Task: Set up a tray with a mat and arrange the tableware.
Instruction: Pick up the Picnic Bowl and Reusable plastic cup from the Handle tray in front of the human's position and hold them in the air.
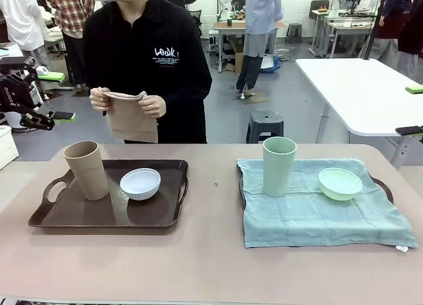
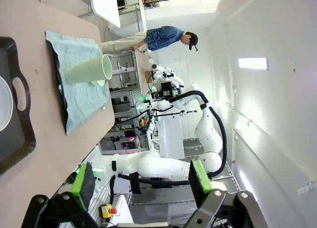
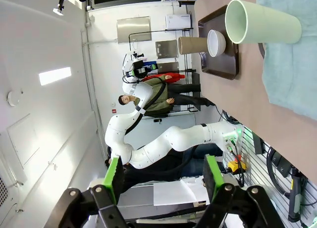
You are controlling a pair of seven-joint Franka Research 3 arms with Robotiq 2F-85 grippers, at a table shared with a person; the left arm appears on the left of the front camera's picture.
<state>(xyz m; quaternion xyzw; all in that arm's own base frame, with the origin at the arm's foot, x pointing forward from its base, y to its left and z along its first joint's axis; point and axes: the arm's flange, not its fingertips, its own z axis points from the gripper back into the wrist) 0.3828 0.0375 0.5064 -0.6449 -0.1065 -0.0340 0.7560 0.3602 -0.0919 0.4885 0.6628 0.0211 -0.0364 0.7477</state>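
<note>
On the table (image 1: 211, 272), the pale green cup (image 1: 279, 166) and pale green bowl (image 1: 340, 183) stand on the teal mat (image 1: 317, 219) at right. The tan cup (image 1: 86, 170) and white bowl (image 1: 140, 183) sit on a bare tray (image 1: 79, 212) at left. A tan cloth (image 1: 130, 120) is held by the person, upper left. Matting that tray is judged next, once cleared. The left gripper (image 2: 142, 176) and right gripper (image 3: 163, 176) are spread wide, empty. Bare tabletop lies between the trays.

Bright, even overhead light, soft shadows

Tray (image 1: 79, 216) at frame left held cup (image 1: 86, 170) and bowl (image 1: 140, 183); mat (image 1: 310, 216) at frame right bore second cup (image 1: 279, 166) left of second bowl (image 1: 340, 183).
</note>
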